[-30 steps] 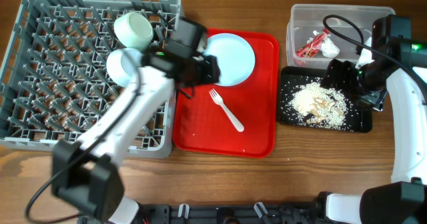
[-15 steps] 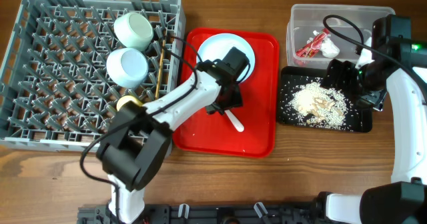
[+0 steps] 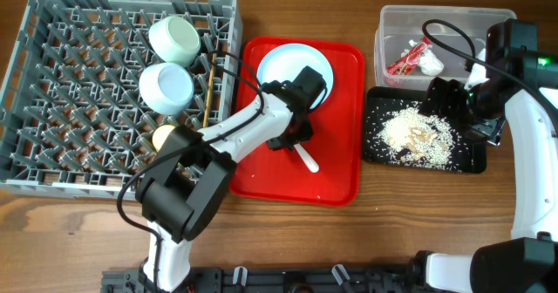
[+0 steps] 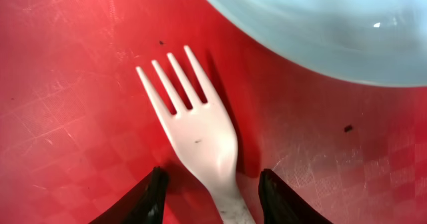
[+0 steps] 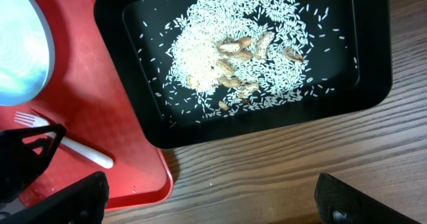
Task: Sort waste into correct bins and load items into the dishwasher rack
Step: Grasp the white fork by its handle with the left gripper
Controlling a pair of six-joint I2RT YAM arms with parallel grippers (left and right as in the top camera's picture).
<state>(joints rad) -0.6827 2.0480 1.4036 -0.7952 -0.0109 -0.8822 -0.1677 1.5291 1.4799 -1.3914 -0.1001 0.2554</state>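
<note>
The white plastic fork (image 4: 197, 127) lies on the red serving tray (image 3: 288, 180), tines toward the white plate (image 3: 275, 71). My left gripper (image 4: 210, 197) is open, with a finger on each side of the fork's neck, low over the tray. In the grey dishwasher rack (image 3: 87, 153) are two pale bowls (image 3: 174, 38) (image 3: 166, 86), the chopsticks (image 3: 209, 88) and the yellow cup (image 3: 162, 136). The clear tub (image 3: 392, 23) holds the red wrapper (image 3: 405, 59) and tissue (image 3: 431, 62). The black tray (image 3: 471, 158) holds the food scraps (image 3: 414, 134). My right gripper (image 5: 210, 197) is open and empty.
The right wrist view shows the black tray (image 5: 133, 24) with the scraps (image 5: 220, 57), the red tray's corner (image 5: 100, 97), the fork's handle (image 5: 87, 154) and bare wooden table in front. The left arm's body hides part of the plate and fork from overhead.
My left gripper has moved down onto the fork. The right arm has not moved.
</note>
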